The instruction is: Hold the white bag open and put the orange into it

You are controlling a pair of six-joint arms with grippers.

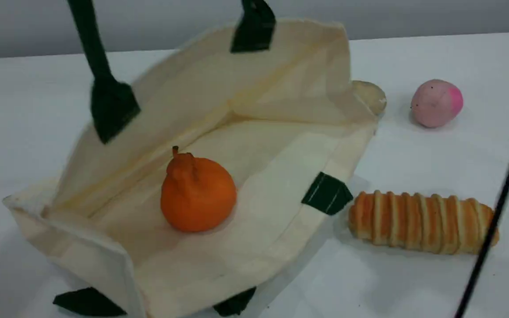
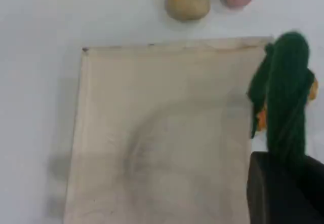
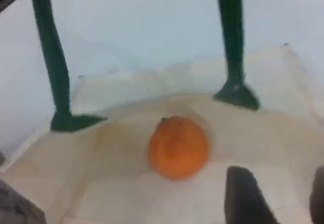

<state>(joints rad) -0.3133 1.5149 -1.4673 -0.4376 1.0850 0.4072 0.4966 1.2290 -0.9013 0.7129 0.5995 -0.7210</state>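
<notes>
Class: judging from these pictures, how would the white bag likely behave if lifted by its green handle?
The white bag looks floppy: its cloth walls sag and crease. It would probably fold rather than hold shape. The orange inside, being round, may roll toward the lowest point.

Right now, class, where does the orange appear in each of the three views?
Scene view: the orange lies inside the white bag, left of centre.
Left wrist view: not visible, hidden by the bag.
Right wrist view: centre, inside the bag.
Shared landmark: the green handle.

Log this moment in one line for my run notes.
bright orange round fruit: inside cream-white canvas tote | left gripper: shut on green handle | right gripper: empty, above
</notes>
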